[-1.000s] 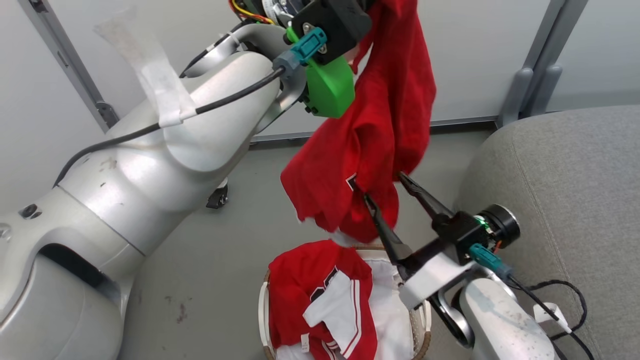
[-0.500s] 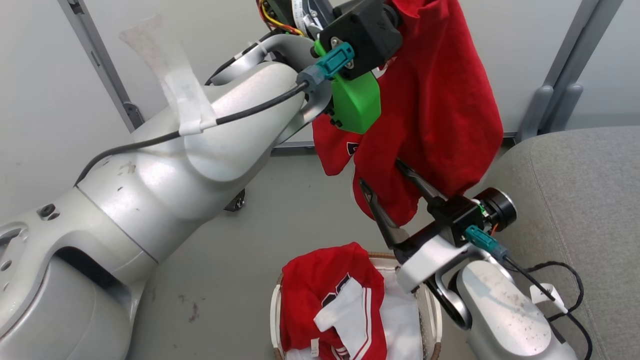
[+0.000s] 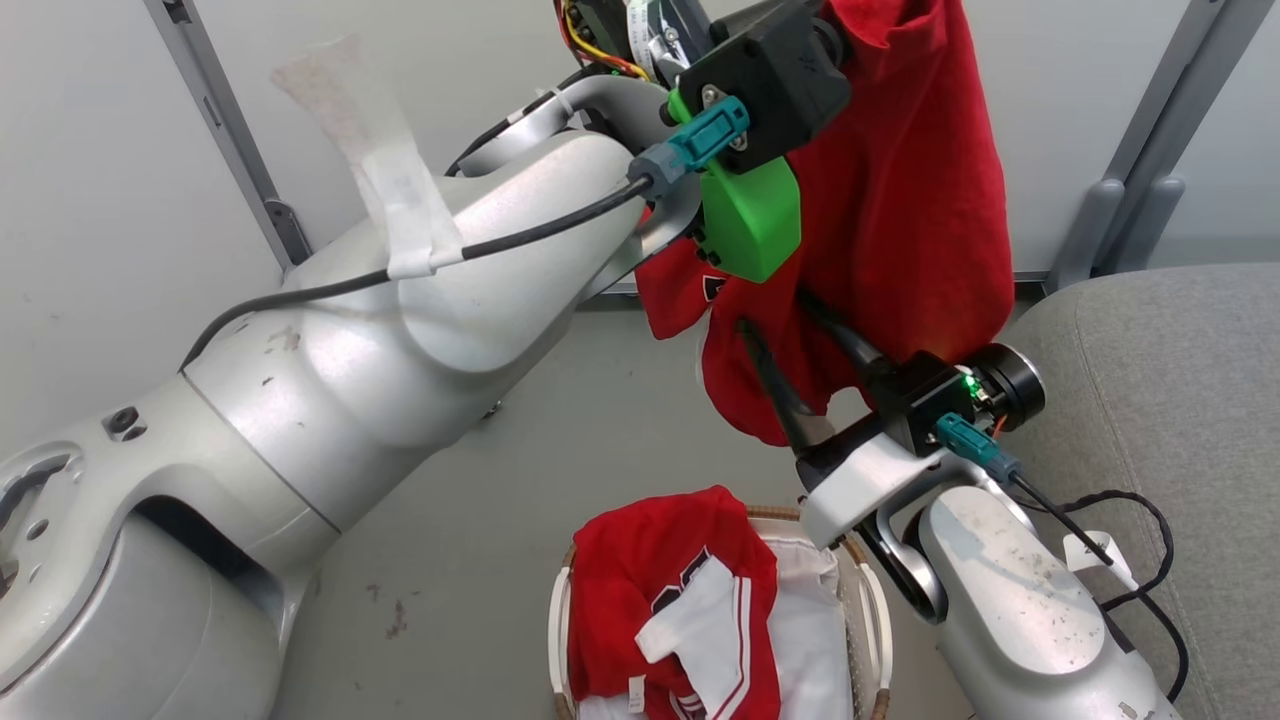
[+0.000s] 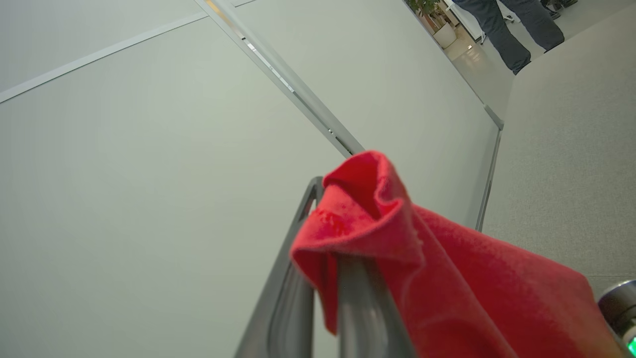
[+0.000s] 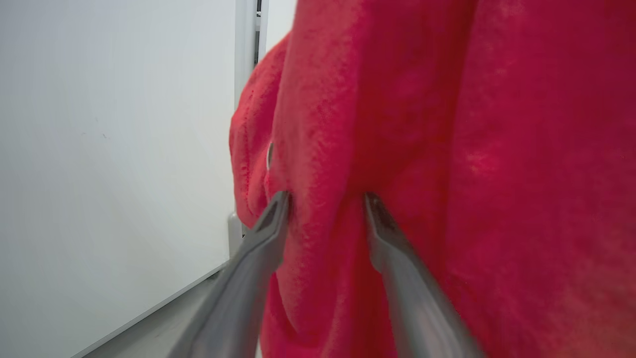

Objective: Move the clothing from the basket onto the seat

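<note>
A red garment (image 3: 900,200) hangs from the top of the head view, and my left gripper (image 4: 338,214) is shut on its bunched upper edge. My right gripper (image 3: 775,312) reaches up into the garment's lower folds. It is open, with a fold of red fabric (image 5: 323,209) between its spread fingers. A red jersey (image 3: 660,580) with white striped sleeves lies in the basket (image 3: 557,620) at the bottom centre, on the white liner. The grey seat (image 3: 1160,380) is at the right, beside the basket.
The pale wall with grey metal posts (image 3: 1130,200) stands behind. A black cable (image 3: 1130,520) with a white tag hangs from my right arm in front of the seat. My bulky left arm (image 3: 350,350) takes up the left half. A person's legs (image 4: 507,30) stand far off.
The hanging garment was already clear of the basket and has barely moved. My right gripper has risen slightly, and its fingers now straddle a lower fold. The camera has shifted too.
</note>
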